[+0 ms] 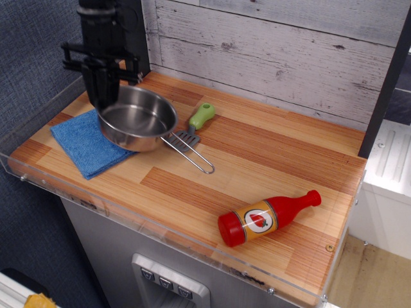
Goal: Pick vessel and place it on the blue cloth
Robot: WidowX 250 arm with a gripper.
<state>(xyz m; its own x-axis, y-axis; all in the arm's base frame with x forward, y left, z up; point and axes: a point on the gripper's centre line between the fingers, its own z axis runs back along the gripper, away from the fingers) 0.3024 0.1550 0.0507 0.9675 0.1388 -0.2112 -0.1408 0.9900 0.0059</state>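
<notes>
The shiny steel vessel [138, 120] hangs tilted over the right part of the blue cloth [80, 142], its rim held at the far left side. Its wire loop handle [192, 154] points right and down, crossing over the spatula blade. My black gripper [103, 96] comes down from above and is shut on the vessel's rim. The vessel hides the right half of the cloth. I cannot tell whether its bottom touches the cloth.
A grey spatula with a green handle [200, 116] lies just right of the vessel. A red sauce bottle [266, 218] lies on its side at the front right. A clear plastic rim [128, 221] edges the wooden counter. A plank wall [270, 51] stands behind.
</notes>
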